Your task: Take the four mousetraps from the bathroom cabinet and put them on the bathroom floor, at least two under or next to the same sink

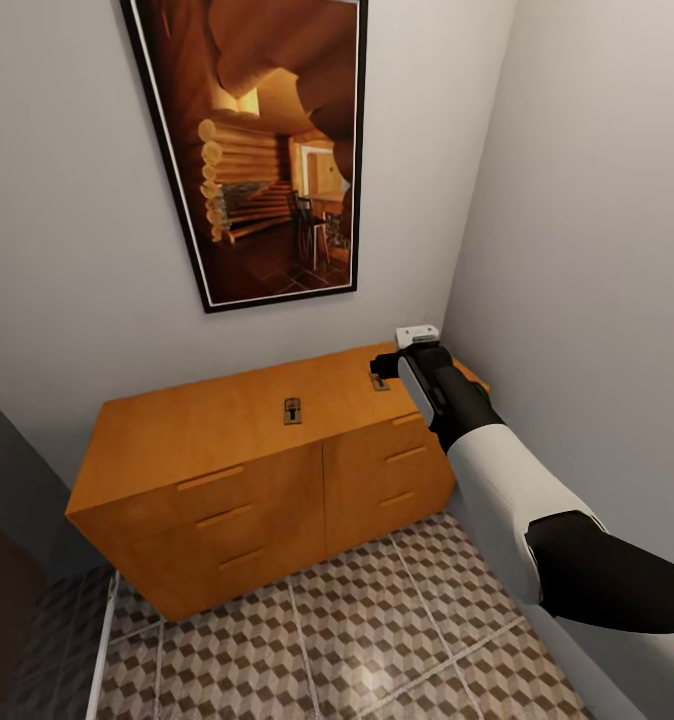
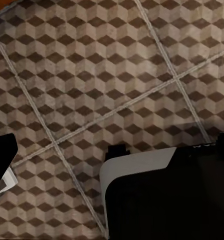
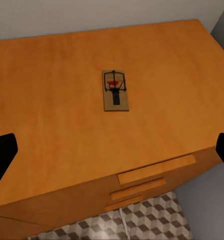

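A flat wooden mousetrap (image 3: 115,90) — dark wire, red mark — lies on the orange-brown cabinet (image 3: 52,100); the right gripper (image 3: 112,150) hovers above, fingers spread wide.

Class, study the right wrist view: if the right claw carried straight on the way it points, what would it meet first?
Probably the mousetrap lying flat on the cabinet top, which sits near the centre of its line. The right claw looks open; exact depth is unclear.

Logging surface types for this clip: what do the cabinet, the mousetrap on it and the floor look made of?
Cabinet: orange-brown wood or veneer, smooth, faint grain. Mousetrap: pale wooden board, dark wire, red mark. Floor: tile, printed cube pattern, pale grout, slight sheen.
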Robot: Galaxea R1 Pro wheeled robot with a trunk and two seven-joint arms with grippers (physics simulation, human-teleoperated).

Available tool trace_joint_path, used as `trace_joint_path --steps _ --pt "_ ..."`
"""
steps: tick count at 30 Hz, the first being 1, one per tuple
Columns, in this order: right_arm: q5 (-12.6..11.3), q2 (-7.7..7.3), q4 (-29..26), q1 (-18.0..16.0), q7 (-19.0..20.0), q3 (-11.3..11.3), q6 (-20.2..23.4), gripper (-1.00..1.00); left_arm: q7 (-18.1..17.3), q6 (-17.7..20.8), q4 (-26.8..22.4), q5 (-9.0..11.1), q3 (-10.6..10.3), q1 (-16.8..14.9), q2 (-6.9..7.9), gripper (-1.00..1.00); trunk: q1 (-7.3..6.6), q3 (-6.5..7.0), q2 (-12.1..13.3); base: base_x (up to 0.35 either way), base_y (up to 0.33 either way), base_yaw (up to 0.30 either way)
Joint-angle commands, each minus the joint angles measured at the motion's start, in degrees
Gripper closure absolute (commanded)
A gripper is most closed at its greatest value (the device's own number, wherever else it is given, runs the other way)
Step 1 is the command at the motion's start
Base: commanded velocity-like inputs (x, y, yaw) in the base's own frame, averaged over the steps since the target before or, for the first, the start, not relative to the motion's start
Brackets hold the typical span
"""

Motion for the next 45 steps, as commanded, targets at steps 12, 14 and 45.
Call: trace_joint_path --steps 12,14,45 --pt "-0.19 0.00 -0.02 -0.06 -0.29 0.11 0.24 -1.00 -0.37 6.12 0.24 0.48 -0.50 0.23 -0.09 -1.00 0.03 -1.22 -0.12 0.000 0.000 0.000" --pt "-0.19 0.00 -0.02 -0.06 -0.29 0.11 0.24 -1.00 -0.38 6.30 0.24 0.48 -0.50 0.29 -0.09 -1.00 0.03 -1.41 -0.12 0.000 0.000 0.000" --pt "-0.10 0.00 -0.02 0.03 -0.38 0.11 0.15 -1.00 -0.33 9.91 0.24 0.48 -0.57 0.75 -0.19 -1.00 0.03 -1.95 -0.12 0.148 0.000 0.000"
